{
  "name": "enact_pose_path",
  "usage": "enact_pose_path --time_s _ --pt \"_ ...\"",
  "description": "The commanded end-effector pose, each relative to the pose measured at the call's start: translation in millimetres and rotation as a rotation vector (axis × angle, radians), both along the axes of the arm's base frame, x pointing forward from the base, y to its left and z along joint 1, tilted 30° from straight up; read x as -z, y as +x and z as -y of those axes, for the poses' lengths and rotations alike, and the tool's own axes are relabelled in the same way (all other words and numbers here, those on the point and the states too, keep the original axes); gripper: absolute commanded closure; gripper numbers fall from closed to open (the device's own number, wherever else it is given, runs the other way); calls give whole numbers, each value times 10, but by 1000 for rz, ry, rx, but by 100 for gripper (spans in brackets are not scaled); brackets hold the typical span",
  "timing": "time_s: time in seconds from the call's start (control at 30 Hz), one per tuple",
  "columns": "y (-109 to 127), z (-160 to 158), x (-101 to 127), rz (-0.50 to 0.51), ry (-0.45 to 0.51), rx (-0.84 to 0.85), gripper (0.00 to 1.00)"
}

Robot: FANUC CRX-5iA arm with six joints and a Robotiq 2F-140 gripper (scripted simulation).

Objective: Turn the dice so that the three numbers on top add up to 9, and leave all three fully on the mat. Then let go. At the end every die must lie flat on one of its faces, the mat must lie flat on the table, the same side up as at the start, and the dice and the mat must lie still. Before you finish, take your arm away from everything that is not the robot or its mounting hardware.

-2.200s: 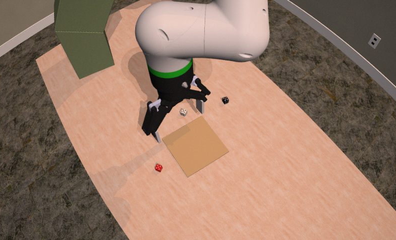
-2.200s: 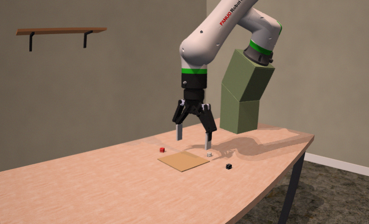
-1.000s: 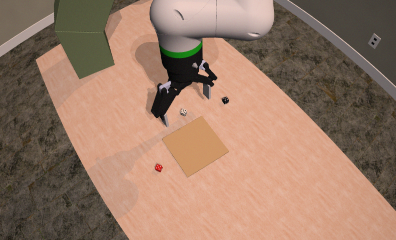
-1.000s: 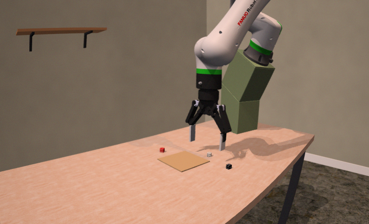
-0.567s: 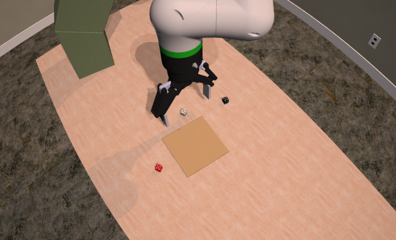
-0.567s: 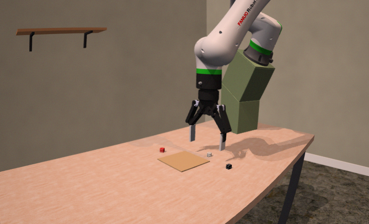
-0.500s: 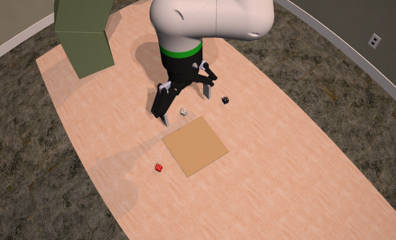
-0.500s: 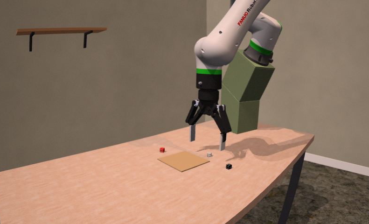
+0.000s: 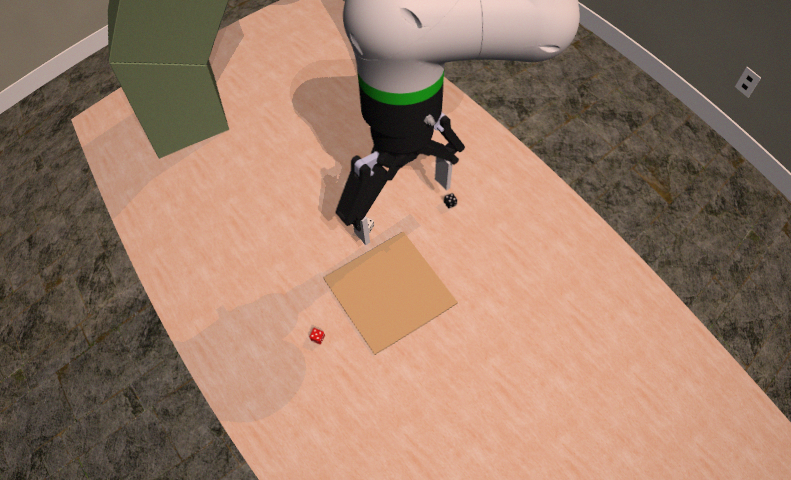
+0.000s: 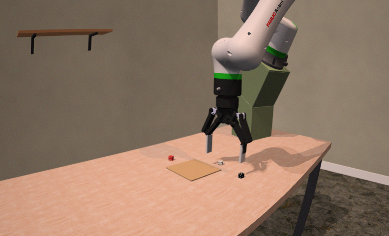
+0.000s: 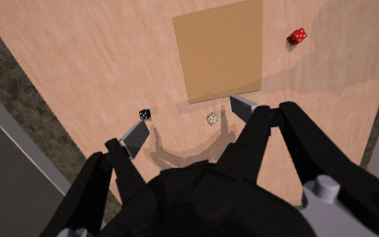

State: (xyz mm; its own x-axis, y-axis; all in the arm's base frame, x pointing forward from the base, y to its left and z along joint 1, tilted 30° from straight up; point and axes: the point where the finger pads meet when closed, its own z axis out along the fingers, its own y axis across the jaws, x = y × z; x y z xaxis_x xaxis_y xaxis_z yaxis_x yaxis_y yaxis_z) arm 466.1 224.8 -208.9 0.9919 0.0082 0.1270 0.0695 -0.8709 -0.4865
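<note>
Wooden table (image 10: 73,198) holds a tan mat (image 9: 390,291) with no dice on it. Wide open and holding nothing, the gripper (image 10: 225,156) hangs above the white die (image 10: 220,162), just beside the mat. The black die (image 10: 241,175) and red die (image 10: 170,158) sit farther off. It should come straight down, one finger on each side, then squeeze gently.

dice: 3, namely 1 red die (image 9: 316,335), 1 white die (image 10: 220,162), 1 black die (image 9: 450,201) | mat (image 9: 390,292): 1, with 0 dice on it | surface (image 9: 506,356): 1 | arm (image 10: 243,49): 1 | pincer (image 10: 224,155): 1, with 2 fingers | green pedestal (image 9: 167,77): 1 | wall shelf (image 10: 61,31): 1, with 2 brackets | wall socket (image 9: 747,81): 1
</note>
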Motion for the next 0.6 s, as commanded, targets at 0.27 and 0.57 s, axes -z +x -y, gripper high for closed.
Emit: enact_pose_path --time_s 0.27,0.57 --pt "230 -681 -409 -4 -6 0 0" --pt "245 -729 -437 -4 -6 0 0"
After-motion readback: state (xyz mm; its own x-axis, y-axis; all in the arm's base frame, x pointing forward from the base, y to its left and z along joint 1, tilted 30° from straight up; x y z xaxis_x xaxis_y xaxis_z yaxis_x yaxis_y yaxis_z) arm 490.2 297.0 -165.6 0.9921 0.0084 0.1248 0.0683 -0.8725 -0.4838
